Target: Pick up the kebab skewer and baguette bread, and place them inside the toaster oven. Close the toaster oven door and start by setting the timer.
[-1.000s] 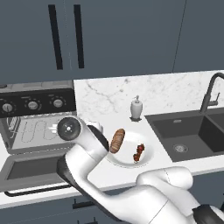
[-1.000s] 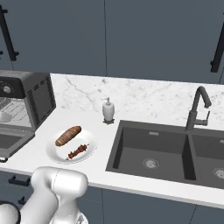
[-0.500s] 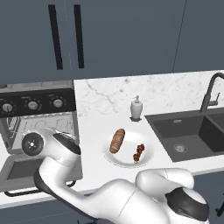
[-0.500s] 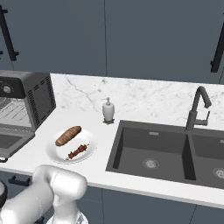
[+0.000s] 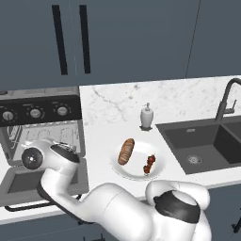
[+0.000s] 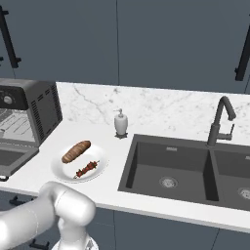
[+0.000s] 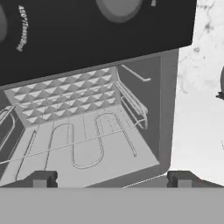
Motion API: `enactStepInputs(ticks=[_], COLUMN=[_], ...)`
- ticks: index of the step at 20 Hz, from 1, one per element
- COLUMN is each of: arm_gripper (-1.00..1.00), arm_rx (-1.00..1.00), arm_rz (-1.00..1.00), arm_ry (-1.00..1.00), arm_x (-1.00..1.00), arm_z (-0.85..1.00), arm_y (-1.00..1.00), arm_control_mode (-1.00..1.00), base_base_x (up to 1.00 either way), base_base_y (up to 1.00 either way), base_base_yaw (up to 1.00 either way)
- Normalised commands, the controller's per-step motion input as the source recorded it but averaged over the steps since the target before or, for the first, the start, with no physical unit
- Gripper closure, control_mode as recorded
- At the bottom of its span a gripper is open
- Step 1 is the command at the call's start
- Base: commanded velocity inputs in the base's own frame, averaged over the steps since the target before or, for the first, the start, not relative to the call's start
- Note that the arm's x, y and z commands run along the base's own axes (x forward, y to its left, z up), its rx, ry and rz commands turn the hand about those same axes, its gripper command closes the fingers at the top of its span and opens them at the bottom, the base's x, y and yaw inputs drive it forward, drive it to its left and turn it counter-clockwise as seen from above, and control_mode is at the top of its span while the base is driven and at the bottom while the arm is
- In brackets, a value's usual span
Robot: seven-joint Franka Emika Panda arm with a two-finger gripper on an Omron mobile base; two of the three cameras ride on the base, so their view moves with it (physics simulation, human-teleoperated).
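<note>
**Kid:** Hand view first. What is your claw point(image 7: 112, 178) doing?

**Me:** My two tips are wide apart and hold nothing. They point into the toaster oven point(image 7: 94, 109). I can see its wire rack point(image 7: 65, 94) and the bent heating rod under it.

**Kid:** Is the oven open?

**Me:** Yes. In the left base view the toaster oven door point(image 5: 40, 183) lies flat, dropped down in front of the oven. My wrist hangs just over it.

**Kid:** Where is the food?

**Me:** It is not in the oven yet. The baguette bread point(image 5: 126, 151) and the kebab skewer point(image 5: 149, 163) lie side by side on a white plate point(image 5: 136, 172). The plate sits on the marble surface point(image 5: 197, 96), between the oven and the sink point(image 6: 171, 168). A soap bottle point(image 6: 121, 122) stands behind it.

**Kid:** So which step are you on?

**Me:** I think the very start. The door is open, but nothing is picked up. Next I should swing over to the plate, come down on one piece, and squeeze. The skewer is thin, so I must line up well.

**Kid:** Did anything change from a moment ago?

**Me:** My arm did. A second ago my wrist was near the plate. Now it has swung over to the oven door. The food and plate have not moved.
</note>
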Motion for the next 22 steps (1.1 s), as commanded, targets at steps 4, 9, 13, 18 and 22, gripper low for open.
enactStepInputs(ticks=[4, 9, 13, 18, 22], arm_gripper=[-1.00, -1.00, -1.00, -1.00, -1.00], arm_rx=[0.00, -0.04, -0.10, -0.03, -0.05], arm_rz=[0.00, 0.00, -0.05, -0.03, 0.00], arm_ry=[-0.05, -0.09, -0.03, 0.00, 0.00], arm_x=[0.57, 0.45, 0.28, 0.51, 0.46], arm_z=[-0.08, 0.00, -0.16, -0.02, -0.21], arm_y=[0.41, 0.43, 0.68, 0.07, 0.00], arm_control_mode=[-1.00, -1.00, -1.00, -1.00, -1.00], base_base_x=[0.00, 0.00, 0.00, 0.00, 0.00], base_base_y=[0.00, 0.00, 0.00, 0.00, 0.00], base_base_yaw=[0.00, 0.00, 0.00, 0.00, 0.00])
